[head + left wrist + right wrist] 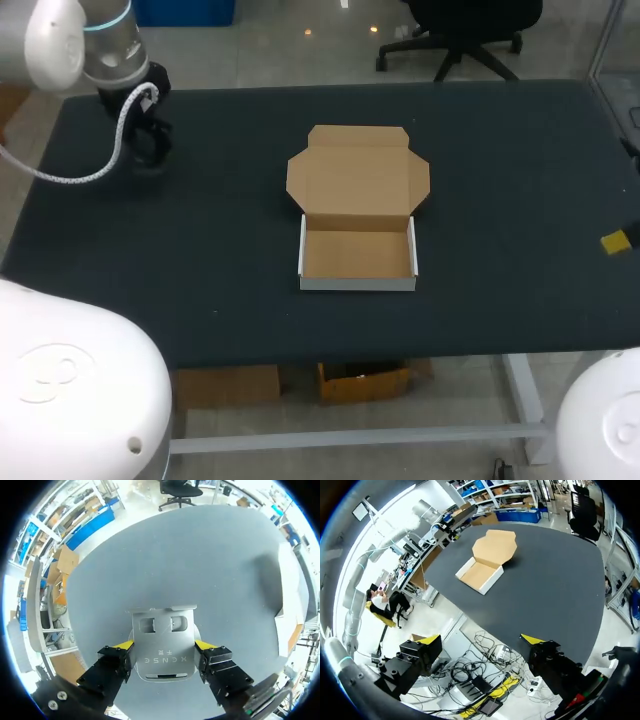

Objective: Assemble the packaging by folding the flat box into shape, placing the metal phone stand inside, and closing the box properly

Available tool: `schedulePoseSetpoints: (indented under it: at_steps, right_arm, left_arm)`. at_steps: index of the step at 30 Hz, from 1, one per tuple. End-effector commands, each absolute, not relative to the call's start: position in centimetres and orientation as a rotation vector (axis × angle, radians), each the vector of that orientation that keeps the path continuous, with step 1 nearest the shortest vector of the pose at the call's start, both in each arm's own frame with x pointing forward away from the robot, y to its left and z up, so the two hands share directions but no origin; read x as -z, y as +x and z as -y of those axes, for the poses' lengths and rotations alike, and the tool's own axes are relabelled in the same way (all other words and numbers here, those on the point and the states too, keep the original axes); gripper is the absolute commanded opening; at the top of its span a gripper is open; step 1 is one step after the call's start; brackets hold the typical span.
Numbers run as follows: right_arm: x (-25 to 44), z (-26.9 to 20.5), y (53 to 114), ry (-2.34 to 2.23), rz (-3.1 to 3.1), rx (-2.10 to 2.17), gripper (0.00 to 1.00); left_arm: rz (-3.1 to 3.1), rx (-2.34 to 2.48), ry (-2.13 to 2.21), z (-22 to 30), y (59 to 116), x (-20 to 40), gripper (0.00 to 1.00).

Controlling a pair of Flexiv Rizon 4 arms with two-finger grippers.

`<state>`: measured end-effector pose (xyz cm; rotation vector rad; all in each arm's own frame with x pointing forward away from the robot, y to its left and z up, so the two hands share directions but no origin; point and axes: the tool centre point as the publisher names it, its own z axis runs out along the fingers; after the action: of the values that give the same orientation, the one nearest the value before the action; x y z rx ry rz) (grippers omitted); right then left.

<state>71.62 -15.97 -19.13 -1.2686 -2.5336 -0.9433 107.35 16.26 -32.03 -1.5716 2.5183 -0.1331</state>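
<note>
**Step in hand.** The box stands folded into a tray at the centre of the head view, on the dark table. Its lid stands open, leaning back behind it, toward the top of the frame. The tray holds nothing. I judge the folding done and the loading step begun.

**Left pincer**. It sits at the upper left of the head view, well apart from the box. In its wrist view both yellow tips meet the side edges of the metal stand, a flat silver plate between them. I record the pincer as clenched on the stand (whether the stand is off the surface, I cannot tell). From here the box shows far off to one side.

**Right pincer**. It hangs past the table's edge, at the right border of the head view. Its fingers are spread wide and nothing is between them.

**Next move, in my judgement.**
- Lift the stand and carry it across to the centre of the frame.
- Lower it into the tray clear of the walls, then release.
- Bring the lid over and tuck its flaps.

The card tray looks light and may slide. The right pincer will likely be needed to steady it.
</note>
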Motion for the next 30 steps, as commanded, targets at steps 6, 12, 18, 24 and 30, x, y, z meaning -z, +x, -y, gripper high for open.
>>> schedulePoseSetpoints:
  at_steps: [6, 12, 18, 24, 30]
  right_arm:
    - [18.3, 15.6, 72.5, -1.011, 2.746, 0.980, 1.00]
    - [18.5, 14.6, 72.2, -0.893, 2.762, 0.923, 1.00]
    - [18.5, 14.6, 72.2, -0.893, 2.762, 0.923, 1.00]
    - [18.5, 14.6, 72.2, -0.893, 2.762, 0.923, 1.00]
    - [18.6, 14.4, 72.4, -0.869, 2.789, 0.917, 1.00]
  left_arm:
    - [-2.550, 0.115, -1.500, -13.9, 104.8, 30.4, 0.00]
    - [-2.575, 0.106, -1.454, -12.7, 103.7, 30.0, 0.00]
    - [-2.608, 0.110, -1.393, -11.8, 102.5, 28.9, 0.00]
    - [-2.659, 0.117, -1.280, -10.2, 100.7, 28.2, 0.00]
    - [-2.673, 0.114, -1.250, -9.1, 99.8, 28.3, 0.00]
